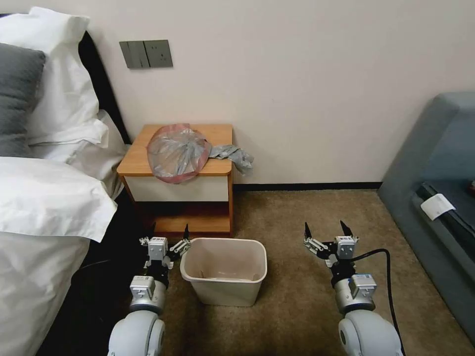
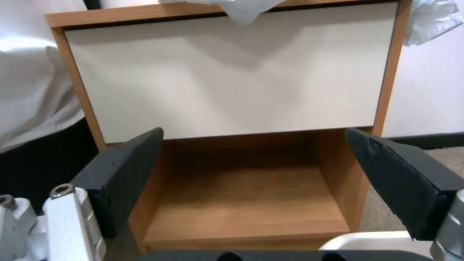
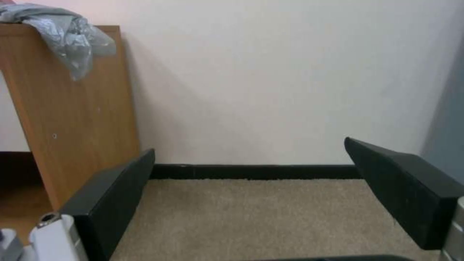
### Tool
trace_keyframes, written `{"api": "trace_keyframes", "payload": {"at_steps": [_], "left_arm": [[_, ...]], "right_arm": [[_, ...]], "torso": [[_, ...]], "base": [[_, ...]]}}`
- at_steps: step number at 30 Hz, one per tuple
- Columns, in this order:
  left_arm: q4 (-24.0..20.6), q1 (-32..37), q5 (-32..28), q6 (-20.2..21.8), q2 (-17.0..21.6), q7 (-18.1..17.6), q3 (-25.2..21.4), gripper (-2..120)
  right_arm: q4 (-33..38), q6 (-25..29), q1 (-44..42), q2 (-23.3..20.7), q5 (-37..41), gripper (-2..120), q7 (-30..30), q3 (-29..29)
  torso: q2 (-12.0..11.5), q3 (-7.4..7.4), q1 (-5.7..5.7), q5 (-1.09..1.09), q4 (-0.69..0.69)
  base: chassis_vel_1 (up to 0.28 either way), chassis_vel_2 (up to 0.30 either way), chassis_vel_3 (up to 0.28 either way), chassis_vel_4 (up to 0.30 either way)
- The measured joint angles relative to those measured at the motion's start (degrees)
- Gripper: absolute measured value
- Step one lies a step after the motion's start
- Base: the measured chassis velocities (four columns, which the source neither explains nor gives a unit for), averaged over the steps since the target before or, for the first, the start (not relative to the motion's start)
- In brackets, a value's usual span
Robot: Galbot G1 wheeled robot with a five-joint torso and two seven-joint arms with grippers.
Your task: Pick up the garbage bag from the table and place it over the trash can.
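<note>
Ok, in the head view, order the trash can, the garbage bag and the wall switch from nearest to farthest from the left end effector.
1. Trash can, right beside the left end effector, on the carpet.
2. Garbage bag, on the table top beyond.
3. Wall switch, on the wall above.

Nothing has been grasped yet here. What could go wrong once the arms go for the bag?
1. The bag is a loose crumpled heap with a tail hanging off the table edge; a pinch may catch one layer only, so it could be hard to spread open.
2. The can stands right beside the open left gripper; raising that arm could nudge it.
3. The open right gripper points forward over carpet, and its cable trails close by.
</note>
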Motion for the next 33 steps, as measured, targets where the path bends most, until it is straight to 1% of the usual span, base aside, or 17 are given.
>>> {"api": "trace_keyframes", "payload": {"at_steps": [24, 26, 27, 28, 29, 31, 32, 33], "left_arm": [[0.0, 0.0, -0.1, 0.0, 0.1, 0.0, -0.2, 95], [-0.1, 0.0, -0.3, -0.1, 0.2, 0.0, -0.5, 93], [-1.2, 0.2, -1.3, -0.4, 0.6, 0.0, -2.0, 92], [-3.9, 0.5, -3.7, -1.7, 2.0, -0.2, -6.2, 92], [-3.9, 0.5, -3.7, -1.7, 2.0, -0.2, -6.2, 92], [-7.2, 1.0, -6.9, -3.1, 3.7, -0.5, -11.3, 92], [-8.7, 1.1, -8.3, -3.7, 4.4, -0.7, -13.6, 92], [-8.7, 1.1, -8.3, -3.7, 4.4, -0.7, -13.6, 92]], "right_arm": [[0.1, 0.1, -0.1, 0.1, 0.0, 100, -0.2, 0.0], [0.5, 0.2, -0.2, 0.2, -0.1, 100, -0.4, 0.2], [2.6, 1.6, -1.1, 1.1, -0.6, 100, -2.1, 0.8], [7.1, 4.5, -3.0, 3.0, -1.6, 100, -5.6, 2.1], [7.1, 4.5, -3.0, 3.0, -1.6, 100, -5.6, 2.1], [12.0, 7.8, -5.1, 5.1, -2.8, 100, -9.5, 3.6], [13.7, 8.8, -5.7, 5.8, -2.9, 100, -10.9, 4.0], [13.7, 8.8, -5.7, 5.8, -2.9, 100, -10.9, 4.0]], "torso": [[0.0, 0.0, 0.0, 0.0, 0.0], [0.0, 0.0, 0.0, 0.0, 0.01], [0.0, 0.01, 0.0, -0.03, 0.0], [0.0, 0.0, 0.0, 0.0, 0.0], [0.0, 0.0, 0.0, 0.0, 0.0], [0.0, 0.0, 0.0, -0.03, 0.01], [0.0, -0.01, 0.0, 0.0, 0.01], [0.0, -0.01, 0.0, 0.0, 0.01]], "base": [[0.0, 0.0, 0.0, 0.0], [0.0, 0.0, 0.0, 0.0], [0.0, 0.0, 0.0, 0.0], [0.0, 0.0, 0.0, 0.0], [0.0, 0.0, 0.0, 0.0], [0.0, 0.0, 0.0, 0.0], [0.0, 0.0, 0.0, 0.0], [0.0, 0.0, 0.0, 0.0]]}}
